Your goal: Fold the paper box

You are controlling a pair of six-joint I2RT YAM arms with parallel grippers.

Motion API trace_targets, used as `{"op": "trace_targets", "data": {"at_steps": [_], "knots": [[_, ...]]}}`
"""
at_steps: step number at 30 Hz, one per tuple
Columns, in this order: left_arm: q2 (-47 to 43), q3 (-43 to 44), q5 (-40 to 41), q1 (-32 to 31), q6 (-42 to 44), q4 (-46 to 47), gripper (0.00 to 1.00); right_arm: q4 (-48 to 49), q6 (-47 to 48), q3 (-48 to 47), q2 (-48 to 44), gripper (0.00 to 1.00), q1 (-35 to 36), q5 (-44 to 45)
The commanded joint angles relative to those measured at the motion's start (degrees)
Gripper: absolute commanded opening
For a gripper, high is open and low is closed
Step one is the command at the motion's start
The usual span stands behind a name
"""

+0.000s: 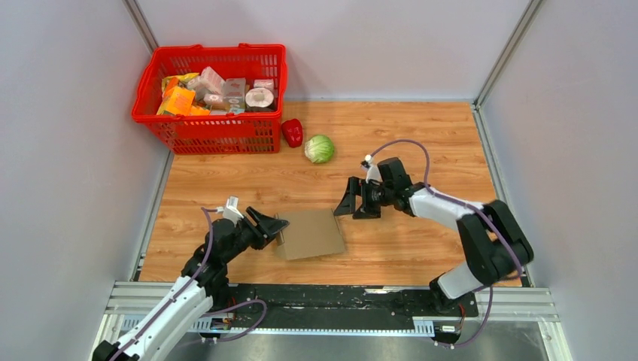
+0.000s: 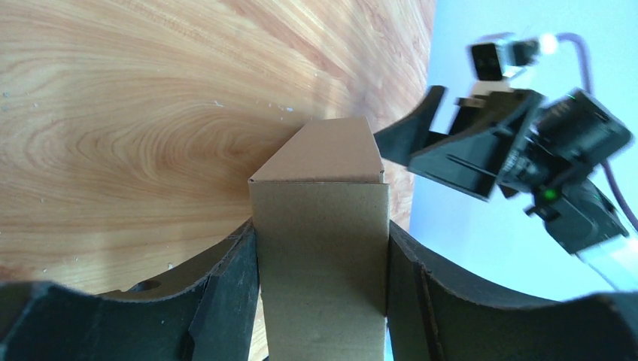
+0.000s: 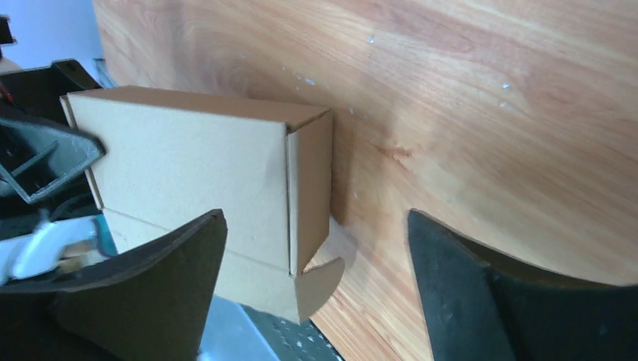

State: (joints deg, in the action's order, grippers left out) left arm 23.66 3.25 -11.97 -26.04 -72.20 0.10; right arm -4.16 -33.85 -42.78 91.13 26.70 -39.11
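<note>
Our left gripper point(image 1: 274, 223) clamps the paper box point(image 1: 312, 234) by its left end on the table point(image 1: 421, 143). Our right gripper point(image 1: 347, 203) gapes wide and empty (just off the box's right end), so we risk the one-sided hold twisting it and popping a flap.

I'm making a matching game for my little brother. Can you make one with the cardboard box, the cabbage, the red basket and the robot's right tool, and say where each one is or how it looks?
Things:
1. paper box
2. cabbage
3. basket
4. right tool

Descriptions:
A. round and green, beside a red pepper
B. open, with nothing in it
C. brown, between the fingers of the left tool
D. in the back left corner, filled with packages

Pairs: 1-C, 2-A, 3-D, 4-B
</note>
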Motion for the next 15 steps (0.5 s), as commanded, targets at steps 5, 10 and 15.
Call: {"op": "trace_targets", "data": {"at_steps": [5,10,15], "knots": [[-4.8,2.4,0.2,0.2,-5.2,-9.6,0.5,-11.0,18.4,-2.3,-25.0,1.0,16.9,34.0],[-9.2,4.4,0.4,0.2,-11.7,-19.9,0.5,-6.1,32.2,0.8,-32.4,1.0,38.7,47.5],[-11.4,5.2,-4.0,0.2,-20.4,-24.3,0.5,-5.9,41.7,-1.9,-27.3,1.0,52.7,60.2]]}}
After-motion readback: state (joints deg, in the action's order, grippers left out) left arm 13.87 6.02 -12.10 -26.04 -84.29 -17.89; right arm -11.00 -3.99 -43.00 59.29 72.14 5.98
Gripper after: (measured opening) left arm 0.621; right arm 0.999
